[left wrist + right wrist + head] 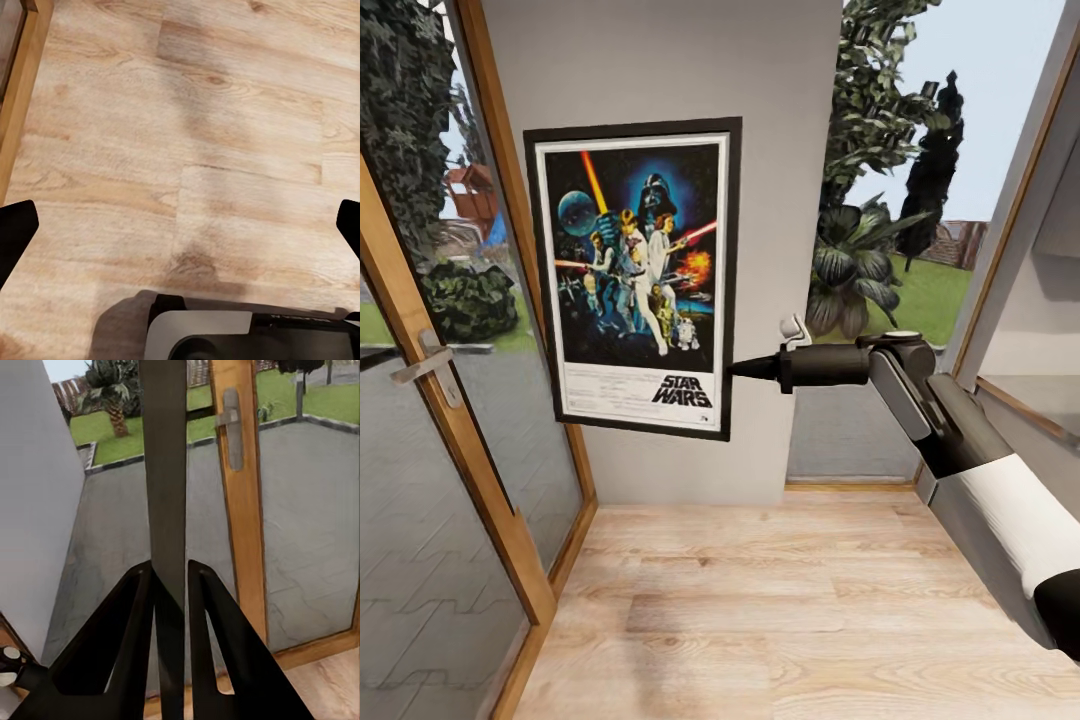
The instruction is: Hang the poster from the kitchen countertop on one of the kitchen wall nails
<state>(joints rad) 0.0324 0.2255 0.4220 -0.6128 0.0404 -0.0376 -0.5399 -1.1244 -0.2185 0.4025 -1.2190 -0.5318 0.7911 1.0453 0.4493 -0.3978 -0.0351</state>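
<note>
The Star Wars poster [632, 275] is held upright in front of a narrow light grey wall [660, 60] in the head view. My right gripper [738, 369] reaches in from the right and is shut on the poster's right edge, low down. In the right wrist view the dark frame edge [165, 472] runs between the two black fingers [127, 637], which press on it from both sides. My left gripper [181, 229] is open, its fingers [15, 232] wide apart above bare floor. No nail shows; the poster covers that part of the wall. The countertop is out of view.
A glass door in a wooden frame with a metal handle [420, 365] stands at the left, angled toward me. Windows flank the wall, with plants outside. A slanted frame [1010, 230] is at the right. Light wooden floor [760, 600] lies below.
</note>
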